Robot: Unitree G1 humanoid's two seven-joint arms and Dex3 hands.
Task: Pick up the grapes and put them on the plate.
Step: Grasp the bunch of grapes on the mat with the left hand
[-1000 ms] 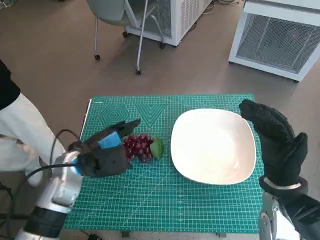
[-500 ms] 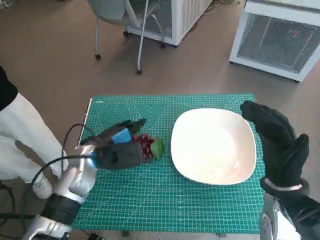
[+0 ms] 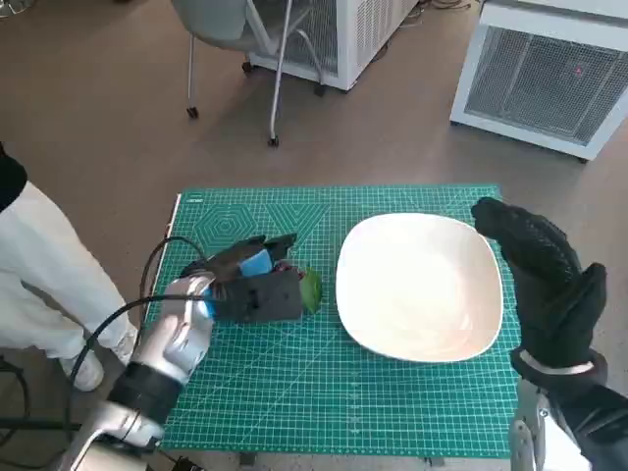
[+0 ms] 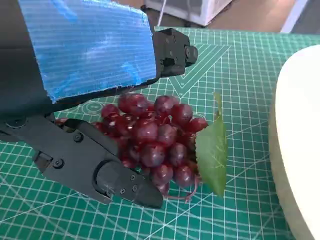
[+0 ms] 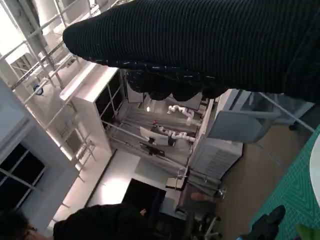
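- No brand or label can be read anywhere; the green cutting mat (image 3: 324, 392) on the bench carries only a printed grid and some angle and hexagon figures.
- The grapes (image 4: 155, 142), a dark red bunch with a green leaf (image 4: 212, 152) on its right side, lie on the mat just left of the plate (image 3: 420, 285), not on it.
- The left hand (image 3: 257, 285) sits over the bunch; in the head view only the leaf and a few berries show past it.
- In the left wrist view its black fingers (image 4: 100, 167) lie on either side of the bunch, spread wide round the berries; they are not gripping.
- The right hand (image 3: 540, 285) is held upright at the plate's right edge, fingers together and loosely extended, holding nothing.
- The white plate is bare, and nothing stands between it and the grapes.
- Beyond the bench's far edge stand a wheeled chair (image 3: 231, 59) and two white cabinets with grilles (image 3: 549, 74).
- A person in white trousers (image 3: 44, 275) stands at the left.
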